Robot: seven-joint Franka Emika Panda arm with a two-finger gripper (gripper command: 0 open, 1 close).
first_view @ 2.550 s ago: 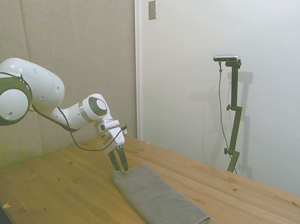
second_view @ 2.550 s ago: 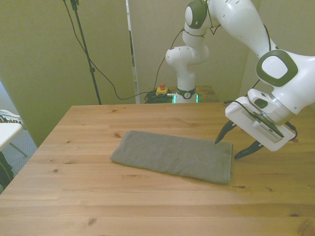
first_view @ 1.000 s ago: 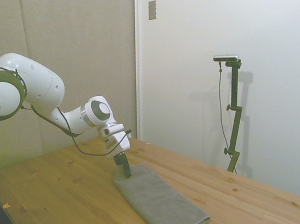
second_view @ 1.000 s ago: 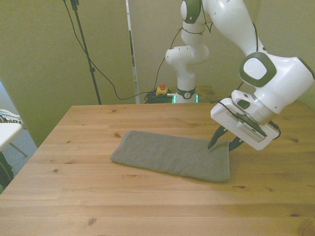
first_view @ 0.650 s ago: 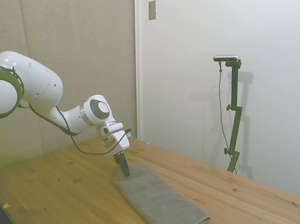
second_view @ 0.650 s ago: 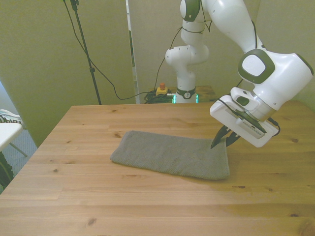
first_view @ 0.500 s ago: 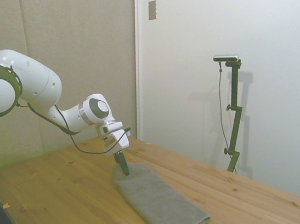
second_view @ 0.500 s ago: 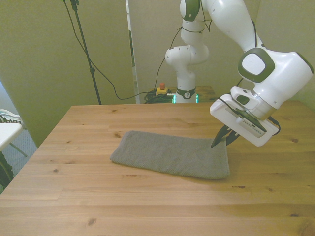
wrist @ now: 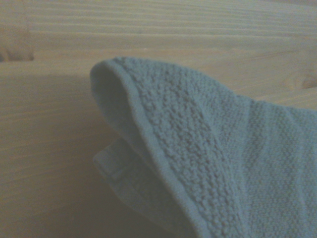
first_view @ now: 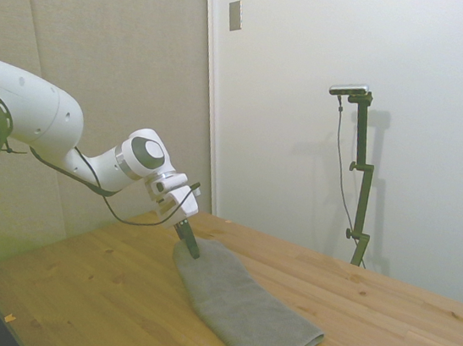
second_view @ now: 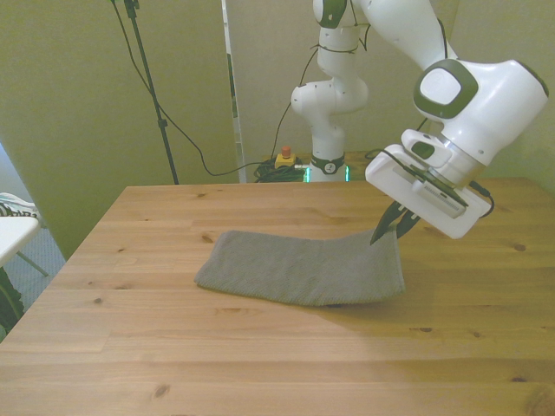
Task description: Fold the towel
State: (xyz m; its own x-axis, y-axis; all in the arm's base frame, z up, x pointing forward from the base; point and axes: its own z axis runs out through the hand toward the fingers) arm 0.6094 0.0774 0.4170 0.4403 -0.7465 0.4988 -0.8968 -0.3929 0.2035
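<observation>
Where pincer (second_view: 388,232) grips, towel (second_view: 295,271) corner aloft

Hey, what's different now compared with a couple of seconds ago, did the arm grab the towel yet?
Yes. The hand, open beside the towel's end on the front view's right 2.5 s ago, moved in, closed on that end's far corner and has begun lifting it off the table. The towel's other end lies flat where it was.
</observation>
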